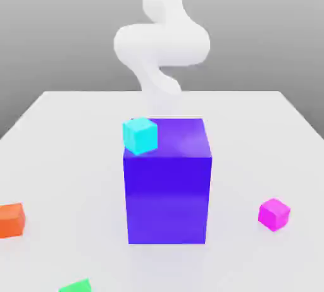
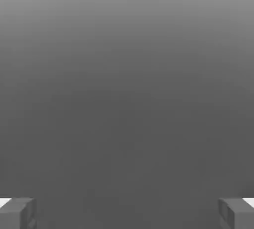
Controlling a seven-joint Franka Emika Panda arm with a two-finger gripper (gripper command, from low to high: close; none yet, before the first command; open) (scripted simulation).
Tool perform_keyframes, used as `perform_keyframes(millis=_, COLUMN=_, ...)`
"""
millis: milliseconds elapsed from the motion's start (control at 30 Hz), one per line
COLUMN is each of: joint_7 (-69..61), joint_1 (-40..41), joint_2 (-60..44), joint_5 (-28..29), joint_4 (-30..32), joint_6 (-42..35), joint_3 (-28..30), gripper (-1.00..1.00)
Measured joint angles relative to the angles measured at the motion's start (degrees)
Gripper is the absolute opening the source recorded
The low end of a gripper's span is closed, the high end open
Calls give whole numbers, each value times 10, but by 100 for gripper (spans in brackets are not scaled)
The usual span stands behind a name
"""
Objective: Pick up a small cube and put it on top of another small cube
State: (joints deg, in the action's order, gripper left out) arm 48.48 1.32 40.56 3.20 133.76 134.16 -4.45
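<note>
The small magenta-pink cube [image 1: 274,214] rests on the white table [image 1: 76,133] at the exterior view's right, to the right of the big blue-violet block [image 1: 168,186]. A cyan cube [image 1: 140,135] sits on that block's top, at its left front corner. My white arm [image 1: 161,44] rises behind the block, well back from the pink cube. In the hand view my gripper [image 2: 127,213] is open, its two grey fingertips [image 2: 17,213] far apart with nothing between them, facing plain grey background.
An orange cube [image 1: 11,219] lies near the table's left edge in the exterior view. A green cube [image 1: 76,286] peeks in at the front edge. The tall blue-violet block stands mid-table between my arm and the front.
</note>
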Motion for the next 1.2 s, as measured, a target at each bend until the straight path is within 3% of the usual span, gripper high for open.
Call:
perform_keyframes(millis=267, joint_7=86, joint_1=33, joint_2=-175, joint_5=104, joint_4=63, joint_6=75, joint_3=-130, gripper=0)
perform_keyframes(millis=533, joint_7=159, joint_1=19, joint_2=-343, joint_5=190, joint_4=126, joint_6=150, joint_3=-207, gripper=0)
perform_keyframes(millis=667, joint_7=167, joint_1=-24, joint_2=-415, joint_5=194, joint_4=160, joint_6=196, joint_3=-227, gripper=0)
perform_keyframes(millis=833, joint_7=126, joint_1=-39, joint_2=-479, joint_5=126, joint_4=204, joint_6=261, joint_3=-280, gripper=0)
perform_keyframes(millis=967, joint_7=152, joint_1=-59, joint_2=-520, joint_5=159, joint_4=201, joint_6=293, joint_3=-261, gripper=0)
perform_keyframes(millis=1200, joint_7=235, joint_1=-136, joint_2=-592, joint_5=266, joint_4=179, joint_6=339, joint_3=-162, gripper=0)
